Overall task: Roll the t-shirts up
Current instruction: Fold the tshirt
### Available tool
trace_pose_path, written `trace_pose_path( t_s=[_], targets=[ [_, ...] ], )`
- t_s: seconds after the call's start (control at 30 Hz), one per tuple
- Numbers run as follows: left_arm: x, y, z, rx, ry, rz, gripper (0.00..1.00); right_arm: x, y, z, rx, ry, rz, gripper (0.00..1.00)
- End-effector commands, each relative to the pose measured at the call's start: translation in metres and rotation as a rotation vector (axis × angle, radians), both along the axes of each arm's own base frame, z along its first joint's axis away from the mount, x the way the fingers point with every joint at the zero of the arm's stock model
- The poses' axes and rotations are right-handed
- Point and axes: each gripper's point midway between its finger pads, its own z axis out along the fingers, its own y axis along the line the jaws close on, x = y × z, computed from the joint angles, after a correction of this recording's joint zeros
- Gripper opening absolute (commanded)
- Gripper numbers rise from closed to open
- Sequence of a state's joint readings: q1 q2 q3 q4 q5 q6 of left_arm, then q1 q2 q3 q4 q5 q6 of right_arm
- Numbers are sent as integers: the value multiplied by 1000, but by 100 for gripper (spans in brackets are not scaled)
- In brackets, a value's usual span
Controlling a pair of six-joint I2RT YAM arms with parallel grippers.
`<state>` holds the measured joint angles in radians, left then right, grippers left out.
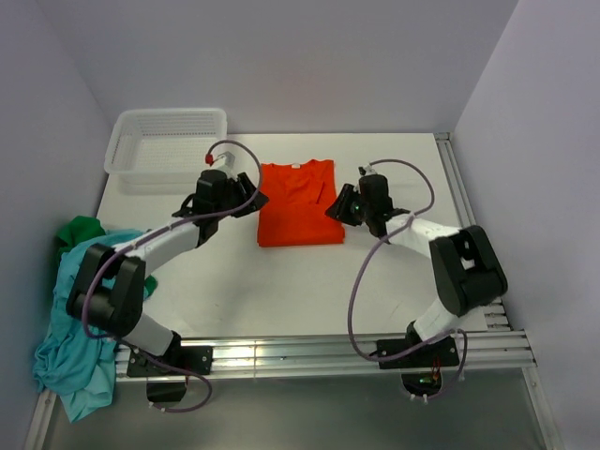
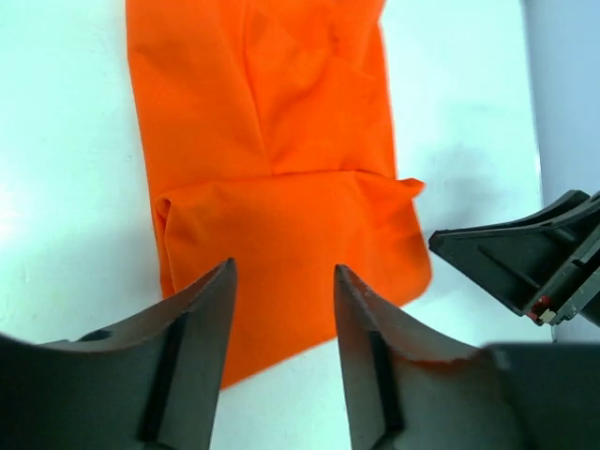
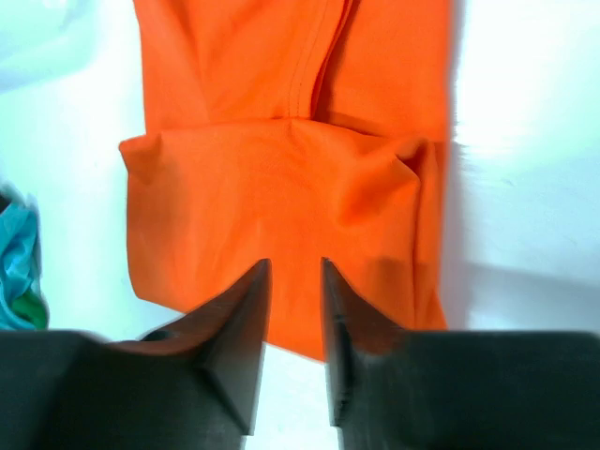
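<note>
Flanking orange t-shirt [image 1: 295, 211]: left tool [image 1: 255, 200], right tool [image 1: 334, 210]

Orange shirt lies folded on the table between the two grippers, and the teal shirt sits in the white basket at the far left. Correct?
Not quite. The top view shows the white basket with nothing in it. The teal shirt lies in a heap at the near left edge of the table. The rest holds: the orange shirt lies folded on the table.
</note>
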<state>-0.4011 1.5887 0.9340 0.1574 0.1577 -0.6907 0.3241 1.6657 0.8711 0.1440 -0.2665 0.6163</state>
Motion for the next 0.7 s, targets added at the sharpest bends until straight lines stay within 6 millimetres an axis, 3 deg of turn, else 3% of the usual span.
trace_pose_path(
  t_s=[0.0,0.03,0.13,0.3,0.43,0.47,0.67],
  targets=[
    [-12,9,24,5,-125,29,53,-1,-14,30,-53,-173,-78,41],
    [-21,14,12,23,-116,44,56,-10,-14,30,-69,-190,-83,44],
    [-36,21,7,15,-152,68,60,-15,-27,25,-160,-225,-167,54],
    [-54,30,-7,38,-189,96,62,-29,-33,9,-270,-257,-238,53],
    [-61,33,-8,30,-258,118,65,-34,-31,0,-282,-289,-281,53],
    [-62,33,-11,33,-260,117,65,-39,-34,-9,-290,-282,-286,53],
    [-61,30,-26,43,-273,110,65,-39,-40,-16,-304,-301,-310,54]
  ],
)
